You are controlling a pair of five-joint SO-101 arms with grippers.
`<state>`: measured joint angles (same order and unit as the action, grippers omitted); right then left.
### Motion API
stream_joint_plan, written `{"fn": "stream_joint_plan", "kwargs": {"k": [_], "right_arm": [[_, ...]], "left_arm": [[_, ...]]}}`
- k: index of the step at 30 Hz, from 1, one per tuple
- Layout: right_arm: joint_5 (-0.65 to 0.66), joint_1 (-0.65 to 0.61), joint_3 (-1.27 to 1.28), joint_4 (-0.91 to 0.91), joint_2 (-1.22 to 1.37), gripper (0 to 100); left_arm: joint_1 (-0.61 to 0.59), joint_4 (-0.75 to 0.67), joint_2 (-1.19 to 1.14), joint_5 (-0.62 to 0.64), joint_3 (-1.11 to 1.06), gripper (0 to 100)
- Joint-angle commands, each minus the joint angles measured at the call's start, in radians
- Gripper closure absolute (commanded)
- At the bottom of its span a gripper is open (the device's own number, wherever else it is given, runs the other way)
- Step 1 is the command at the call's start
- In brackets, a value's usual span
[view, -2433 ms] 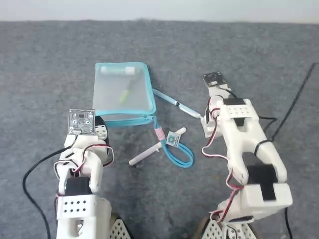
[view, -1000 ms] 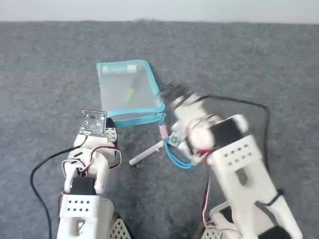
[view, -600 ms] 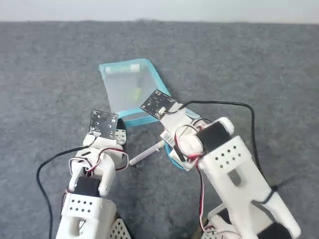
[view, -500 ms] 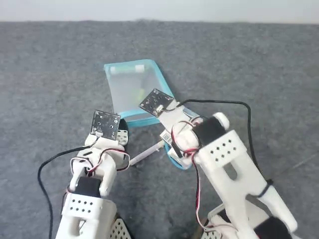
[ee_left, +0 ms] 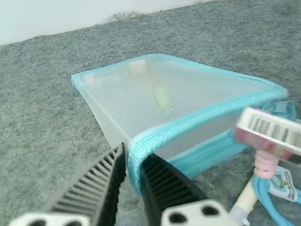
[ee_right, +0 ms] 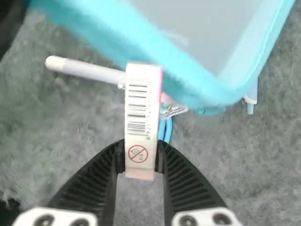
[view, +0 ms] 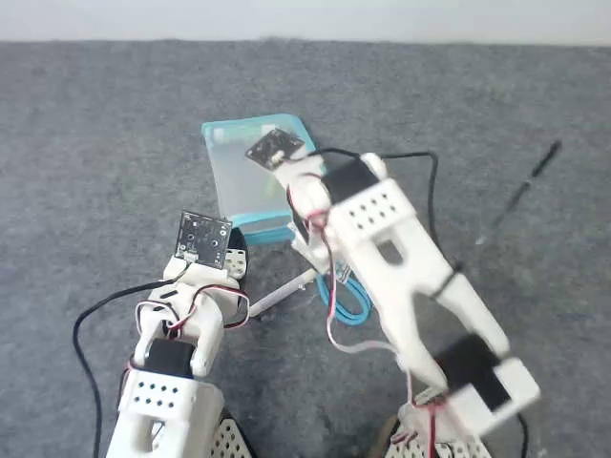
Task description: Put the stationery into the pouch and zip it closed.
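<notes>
High view: the right arm (view: 368, 215) has swung from the table's right side across to the pouch (view: 243, 181), which has twisted slightly. Left wrist view: the left gripper (ee_left: 134, 172) pinches the pouch's teal rim. Right wrist view: the right gripper (ee_right: 139, 157) clamps a barcode-labelled eraser (ee_right: 139, 117) just beside that rim, seemingly ready for insertion. A white pen (ee_right: 84, 70) lies outside.

Soft, even light from above keeps the grey bench (view: 516, 105) bright. Shadows are faint, with a dim patch under the pouch (ee_left: 188, 94) beside the left pincer (ee_left: 133, 157). The white tag (ee_right: 139, 117) in the right pincer (ee_right: 139, 148) catches the light strongly.
</notes>
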<state>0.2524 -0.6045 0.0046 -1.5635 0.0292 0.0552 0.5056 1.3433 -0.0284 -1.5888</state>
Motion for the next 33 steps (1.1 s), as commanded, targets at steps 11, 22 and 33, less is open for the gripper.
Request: {"fn": "stream_joint_plan", "kwargs": {"k": [11,22,33], "right_arm": [[-0.072,0.047,-0.539,-0.199,0.321,99.1],[-0.031,0.047,-0.569,-0.234,0.418,99.2],[0.037,0.05,-0.471,-0.234,0.395,99.2]], "left_arm": [[0.157,0.04,0.017,-0.055,0.018,99],[0.126,0.034,0.017,-0.052,0.021,99],[0.025,0.0,0.017,-0.015,0.024,99]]}}
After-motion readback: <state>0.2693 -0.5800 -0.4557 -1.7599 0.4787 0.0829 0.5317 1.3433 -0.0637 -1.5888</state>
